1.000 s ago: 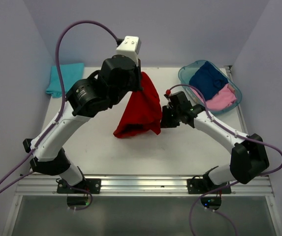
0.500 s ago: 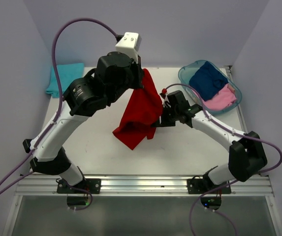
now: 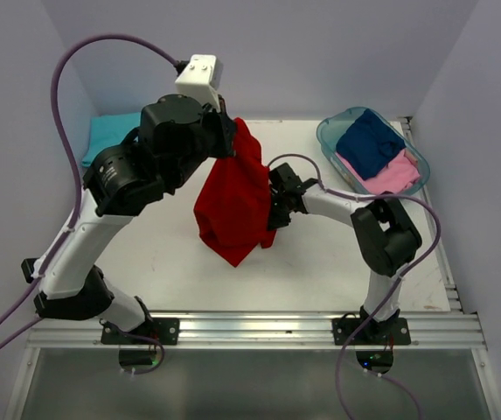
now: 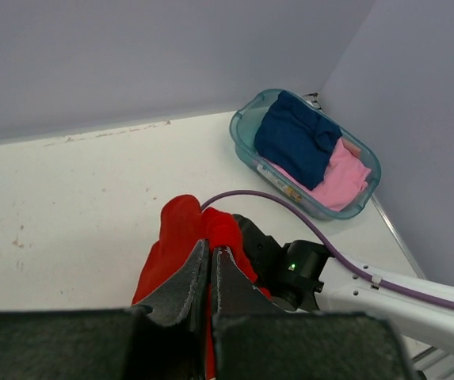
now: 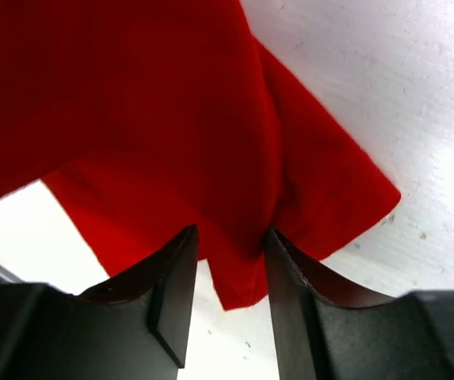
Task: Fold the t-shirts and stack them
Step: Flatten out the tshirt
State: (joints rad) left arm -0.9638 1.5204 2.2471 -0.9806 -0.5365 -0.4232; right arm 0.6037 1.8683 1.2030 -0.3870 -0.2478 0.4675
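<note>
1. The red t-shirt [image 3: 233,206] hangs over the middle of the table [image 3: 163,262], bunched into one long drape. Its top end is at 12 o'clock and its lowest tip points to 6 o'clock, and I cannot tell whether that tip touches the table
2. My left gripper [image 4: 211,261] holds the shirt from above. In the left wrist view its two dark fingers are pressed together with red cloth pinched between them
3. My right gripper [image 5: 230,231] is low down at the shirt's 3 o'clock edge, against the cloth
4. In the right wrist view its fingers [image 5: 175,293] stand partly apart on either side of a fold near the hem. Red cloth fills the upper part of the gap and white table shows below it. I cannot tell whether the fingers squeeze the fold or only straddle it
5. A turquoise t-shirt [image 3: 110,136] lies flat in the far left corner, about 10 o'clock, well apart from the red one and partly hidden behind my left arm
6. A see-through teal oval basket [image 3: 324,131] sits in the far right corner, about 2 o'clock. Inside it, a navy t-shirt [image 3: 368,144] lies on the far side, overlapping a pink t-shirt [image 3: 394,175] on the near side
</note>
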